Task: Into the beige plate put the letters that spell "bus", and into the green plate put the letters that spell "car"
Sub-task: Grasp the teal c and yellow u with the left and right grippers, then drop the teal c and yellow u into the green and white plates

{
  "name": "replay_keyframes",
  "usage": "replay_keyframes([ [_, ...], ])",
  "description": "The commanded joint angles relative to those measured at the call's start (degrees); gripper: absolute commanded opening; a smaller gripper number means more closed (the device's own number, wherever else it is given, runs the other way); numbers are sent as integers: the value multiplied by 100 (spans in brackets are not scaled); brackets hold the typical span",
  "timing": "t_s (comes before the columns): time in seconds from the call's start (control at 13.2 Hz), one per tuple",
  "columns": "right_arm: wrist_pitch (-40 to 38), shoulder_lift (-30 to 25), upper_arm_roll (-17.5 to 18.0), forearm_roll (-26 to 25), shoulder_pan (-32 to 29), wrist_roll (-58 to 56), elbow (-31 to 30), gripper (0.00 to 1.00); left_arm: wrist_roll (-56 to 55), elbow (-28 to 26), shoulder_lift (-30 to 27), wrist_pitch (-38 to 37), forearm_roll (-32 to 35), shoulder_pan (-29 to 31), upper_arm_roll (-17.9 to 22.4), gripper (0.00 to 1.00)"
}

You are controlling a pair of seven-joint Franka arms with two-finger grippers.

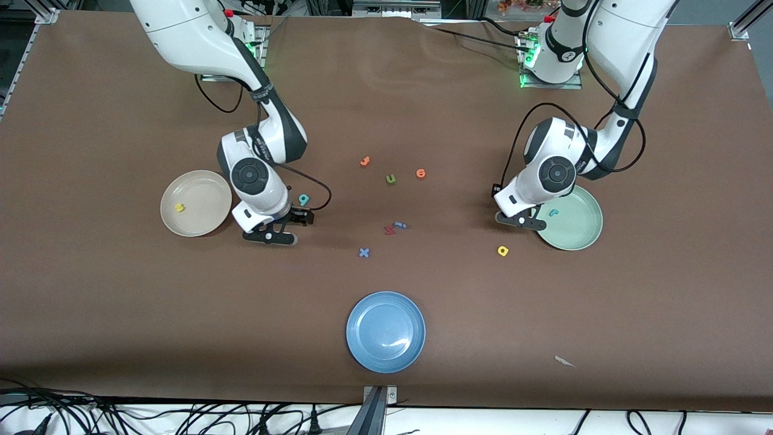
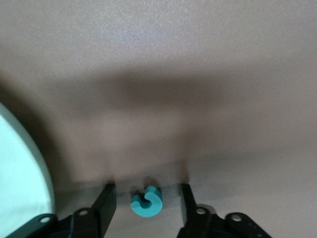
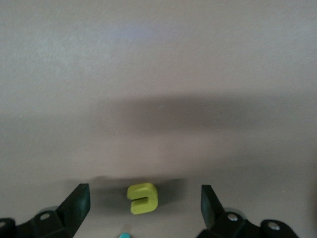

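My left gripper (image 2: 147,188) (image 1: 520,220) is down at the table beside the green plate (image 1: 589,238) (image 2: 20,183). Its fingers stand open around a teal "c" (image 2: 146,202), with a gap on each side. A teal "r" (image 1: 552,212) lies in that plate, and a yellow "a" (image 1: 502,251) lies on the table nearer the camera. My right gripper (image 3: 143,189) (image 1: 270,233) is low beside the beige plate (image 1: 205,190), open wide around a yellow "u" (image 3: 142,198). A yellow "s" (image 1: 179,207) rests in the beige plate. The teal "b" (image 1: 304,199) lies just by the right gripper.
A green "u" (image 1: 391,179) and two orange letters (image 1: 365,161) (image 1: 421,173) lie mid-table. A red and a blue letter (image 1: 394,228) and a blue "x" (image 1: 363,252) sit nearer the camera. A blue plate (image 1: 385,331) stands near the front edge.
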Motion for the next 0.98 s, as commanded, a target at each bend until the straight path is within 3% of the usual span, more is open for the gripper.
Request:
replay_keyframes([
  [0.0, 92, 46, -10, 37, 55, -101, -35, 88, -61, -30, 10, 93, 133, 22, -17, 35],
  [0.15, 171, 46, -10, 37, 55, -101, -87, 71, -61, -38, 1, 85, 133, 22, -17, 15],
  [0.3, 180, 64, -10, 37, 55, -101, -105, 65, -61, -56, 1, 84, 133, 31, -17, 0],
  [0.53, 189, 64, -10, 37, 47, -101, -105, 53, -69, -47, -7, 50, 133, 31, -17, 0],
  [0.68, 189, 64, -19, 37, 38, -110, -96, 40, -43, -4, -112, -56, 133, 39, -17, 0],
  [0.91, 171, 47, -37, 37, 29, -84, -96, 23, -34, 364, -402, -844, 133, 285, -26, 0],
])
